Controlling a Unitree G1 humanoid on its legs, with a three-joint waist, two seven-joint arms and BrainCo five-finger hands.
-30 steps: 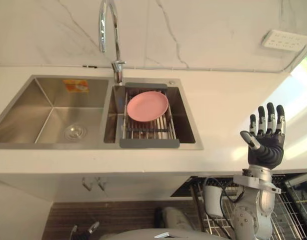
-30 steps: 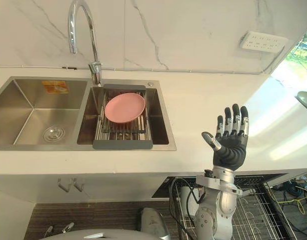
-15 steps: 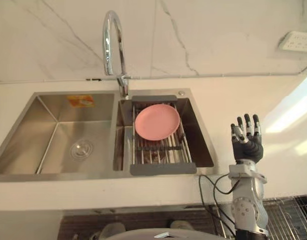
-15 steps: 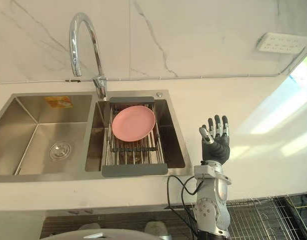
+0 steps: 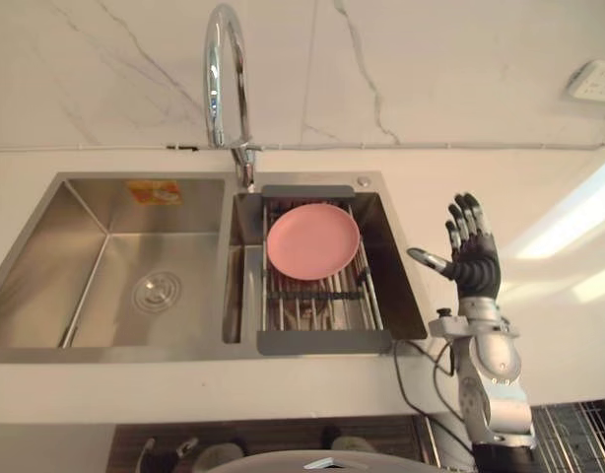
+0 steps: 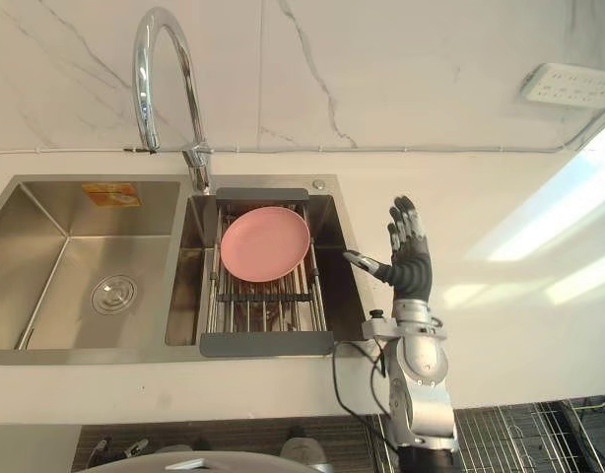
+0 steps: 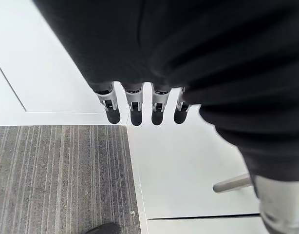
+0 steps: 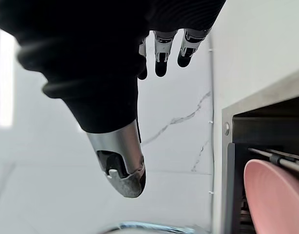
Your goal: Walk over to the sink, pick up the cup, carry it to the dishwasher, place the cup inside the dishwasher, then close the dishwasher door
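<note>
The steel double sink (image 5: 46, 256) is set in the white counter (image 5: 539, 207). Its right basin holds a wire rack (image 5: 322, 301) with a pink plate (image 5: 312, 239) lying on it. My right hand (image 5: 472, 268) is raised over the counter just right of the sink. Its fingers are straight and spread, the thumb (image 8: 121, 163) points toward the right basin, and it holds nothing. My left hand (image 7: 136, 105) hangs low in front of a white cabinet door (image 7: 178, 161), fingers straight and empty.
A tall curved faucet (image 5: 224, 79) rises behind the divider between the basins. A wall socket (image 5: 596, 79) sits at the far right on the marble wall. A wire dishwasher rack (image 5: 578, 434) shows below the counter at the lower right. Grey striped floor (image 7: 57, 180) lies beside the cabinet.
The camera has shifted, so the sink sits more centred. My right hand has turned its thumb out toward the sink and now stands closer to the sink's right edge.
</note>
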